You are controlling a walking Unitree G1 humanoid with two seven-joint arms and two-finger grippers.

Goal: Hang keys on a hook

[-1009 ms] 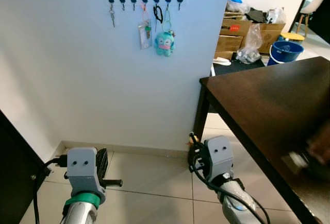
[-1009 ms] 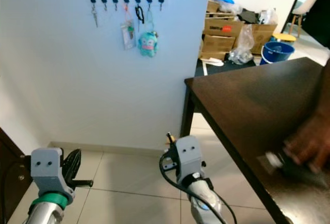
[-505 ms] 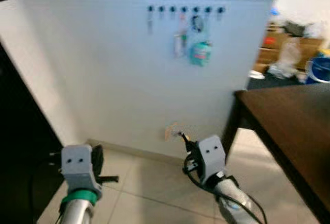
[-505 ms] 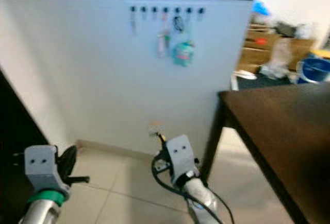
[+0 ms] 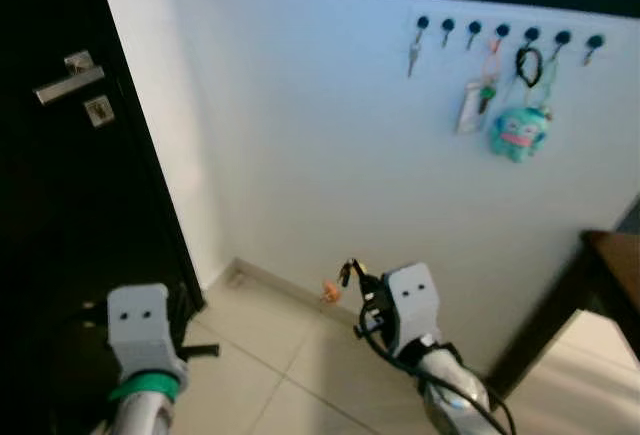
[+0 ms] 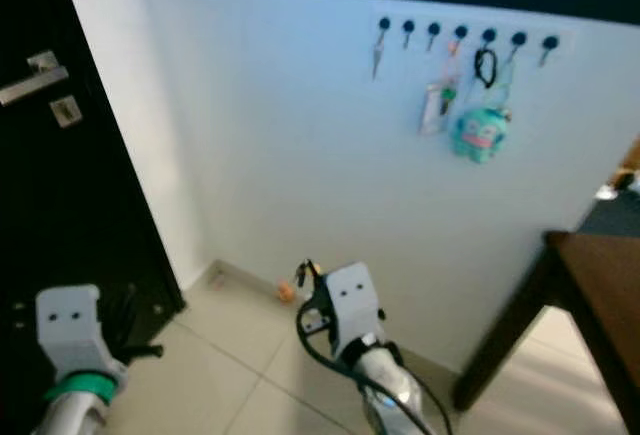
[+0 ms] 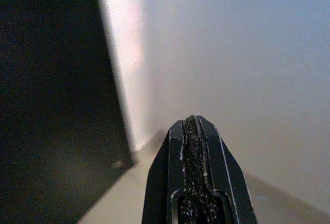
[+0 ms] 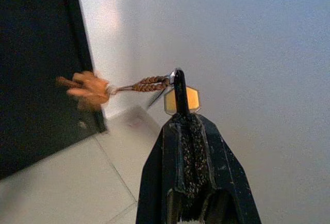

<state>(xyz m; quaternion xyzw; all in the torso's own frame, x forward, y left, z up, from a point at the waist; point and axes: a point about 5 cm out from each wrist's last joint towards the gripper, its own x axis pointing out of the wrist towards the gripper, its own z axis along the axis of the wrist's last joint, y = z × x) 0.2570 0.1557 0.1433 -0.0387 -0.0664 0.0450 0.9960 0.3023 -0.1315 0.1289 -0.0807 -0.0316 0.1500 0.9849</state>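
A row of black hooks (image 5: 503, 31) runs along the white wall, high on the right. From them hang a single key (image 5: 412, 55), a tag (image 5: 470, 105), a black loop (image 5: 528, 60) and a teal plush (image 5: 518, 133). My right gripper (image 5: 350, 271) is held low in front of the wall, well below the hooks. It is shut on a bunch of keys (image 8: 181, 100) with a gold head, a braided cord (image 8: 147, 85) and an orange charm (image 8: 85, 90) that swings out, blurred. My left gripper (image 5: 212, 352) is low on the left, shut on nothing (image 7: 192, 123).
A black door (image 5: 60, 205) with a silver handle (image 5: 68, 80) stands on the left. The corner of a dark wooden table (image 5: 612, 260) juts in at the right. Pale floor tiles (image 5: 270, 385) lie below the wall.
The whole view has swung left: the door has come in, and the table and hooks have slid right. The right gripper still holds the keys, with the charm now swinging out.
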